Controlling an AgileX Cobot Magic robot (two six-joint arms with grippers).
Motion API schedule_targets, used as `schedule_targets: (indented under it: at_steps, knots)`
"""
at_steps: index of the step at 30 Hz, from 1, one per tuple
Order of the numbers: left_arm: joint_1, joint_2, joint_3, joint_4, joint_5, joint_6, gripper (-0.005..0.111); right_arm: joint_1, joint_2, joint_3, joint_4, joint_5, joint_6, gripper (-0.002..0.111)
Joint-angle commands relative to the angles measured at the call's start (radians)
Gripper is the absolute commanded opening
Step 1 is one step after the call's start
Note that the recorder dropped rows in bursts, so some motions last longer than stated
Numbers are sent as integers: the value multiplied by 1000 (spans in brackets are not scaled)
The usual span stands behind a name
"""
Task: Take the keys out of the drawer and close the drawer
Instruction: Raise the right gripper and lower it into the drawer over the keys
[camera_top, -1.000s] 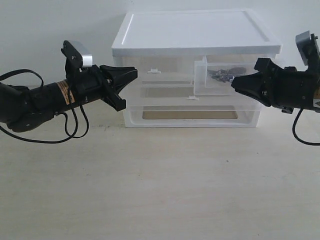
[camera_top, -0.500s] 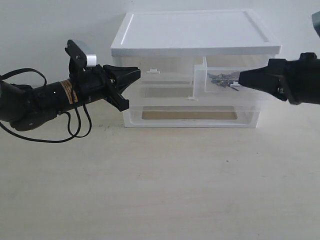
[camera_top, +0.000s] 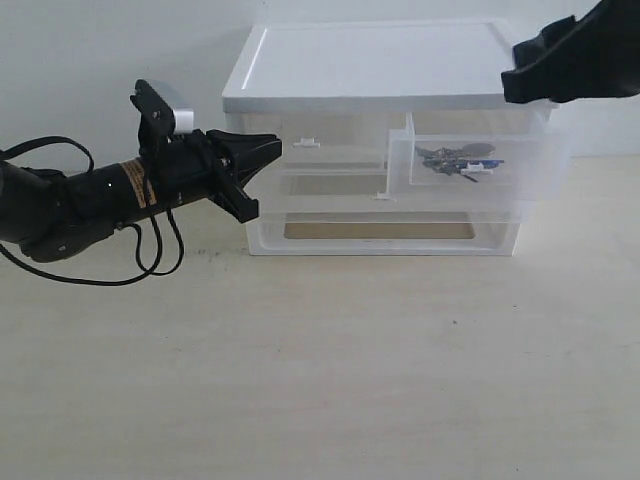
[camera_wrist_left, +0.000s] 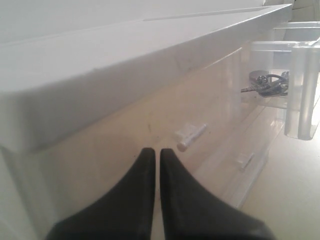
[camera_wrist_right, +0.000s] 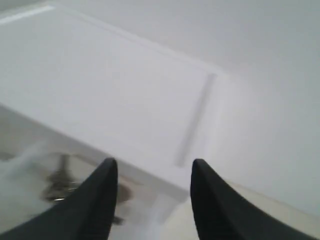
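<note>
The small right-hand drawer (camera_top: 535, 182) stands pulled out of the white drawer unit (camera_top: 390, 70). Inside it lie the keys (camera_top: 452, 158) with their blue tag (camera_top: 490, 163). The left wrist view shows the keys (camera_wrist_left: 267, 84) behind the drawer's clear wall (camera_wrist_left: 300, 90). My left gripper (camera_top: 270, 148) is shut with nothing in it, its tips (camera_wrist_left: 152, 152) close to the unit's left front. My right gripper (camera_top: 535, 78) is open, up by the lid's right front corner, above the drawer. In the right wrist view the right gripper (camera_wrist_right: 152, 167) looks across the lid, the blurred keys (camera_wrist_right: 59, 187) low beside one finger.
The left-hand twin drawer is closed, its tab handle (camera_top: 307, 142) just right of my left fingertips; that tab (camera_wrist_left: 190, 136) lies ahead of them. The full-width drawer (camera_top: 380, 228) below is closed. The unit stands on a pale table (camera_top: 320, 360) against a white wall.
My right gripper has risen from the level of the open drawer's front to above the unit's right top corner. The left arm edged slightly toward the unit, then held still.
</note>
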Motion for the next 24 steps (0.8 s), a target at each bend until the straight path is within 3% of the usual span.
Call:
schedule_targets:
  at_steps: [1,6,8,13,24]
  knots:
    - [2,3,-15,-78,58,6,4,113,4,-43,281,507,-354,42]
    - [2,3,-15,-76,72,8,4,126,87,-304,1060,774,-1117,42]
    - [2,3,-15,-74,81,8,4,126,123,-405,1406,836,-1616,42]
    - [0,3,-15,-65,81,6,4,126,162,-412,1474,798,-1939,42]
    - [0,3,-15,-59,81,8,4,124,326,-412,1384,671,-1976,42]
